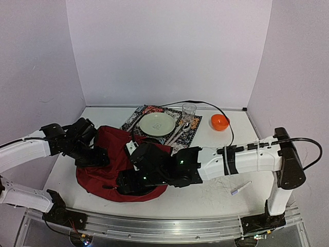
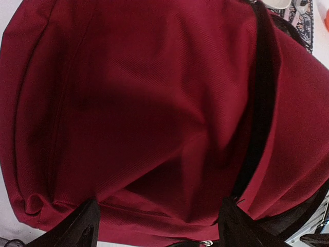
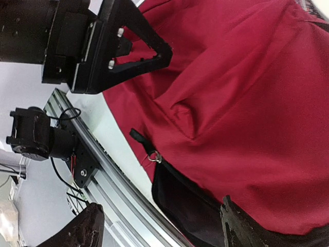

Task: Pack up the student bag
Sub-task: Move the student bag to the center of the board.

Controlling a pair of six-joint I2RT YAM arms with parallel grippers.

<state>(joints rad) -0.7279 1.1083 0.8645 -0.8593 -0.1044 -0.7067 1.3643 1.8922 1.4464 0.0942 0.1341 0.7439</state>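
Note:
The student bag (image 1: pixel 105 170) is a floppy dark-red backpack lying on the table's left half. It fills the left wrist view (image 2: pixel 154 103). In the right wrist view (image 3: pixel 247 103) its black zipper is partly open onto a dark inside (image 3: pixel 190 200), with the zipper pull (image 3: pixel 152 157) at the near end. My left gripper (image 1: pixel 100 156) is open, jaws wide apart, over the bag's left side (image 2: pixel 160 231). My right gripper (image 1: pixel 125 183) is open, jaws wide apart, at the bag's near edge by the zipper opening (image 3: pixel 162 229). Neither holds anything.
A patterned placemat (image 1: pixel 193 135) behind the bag carries a pale plate (image 1: pixel 157 124), a clear glass (image 1: pixel 189 111) and cutlery (image 1: pixel 177 134). An orange bowl (image 1: pixel 220 122) sits at the back right. A pen (image 1: pixel 240 188) lies near the front right. The metal rail (image 3: pixel 118 200) runs along the near edge.

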